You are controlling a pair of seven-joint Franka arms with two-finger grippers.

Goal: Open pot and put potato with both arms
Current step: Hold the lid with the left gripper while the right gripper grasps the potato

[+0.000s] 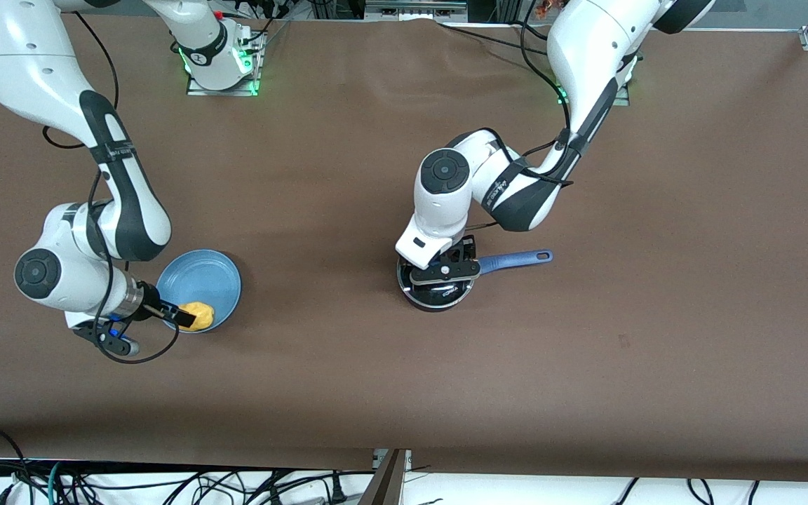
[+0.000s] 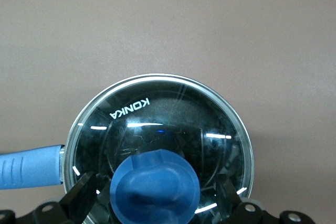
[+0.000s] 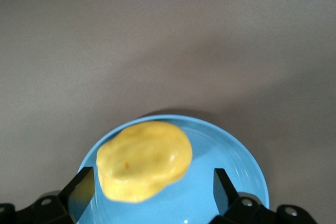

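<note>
On the brown table (image 1: 348, 140), the pot (image 1: 436, 291) sits mid-table with its glass lid (image 2: 157, 129) on, and the left gripper (image 1: 444, 275) hangs over it, jaws apart on either side of the blue knob (image 2: 156, 187). Toward the right arm's end, nearer the front edge, the blue plate (image 1: 204, 277) carries the potato (image 1: 197, 315). The right gripper (image 1: 181, 317) is low over the plate, jaws apart around the potato.

Brown table (image 1: 404, 393), blue plate (image 1: 200, 277), lidded pot (image 1: 439, 298)
</note>
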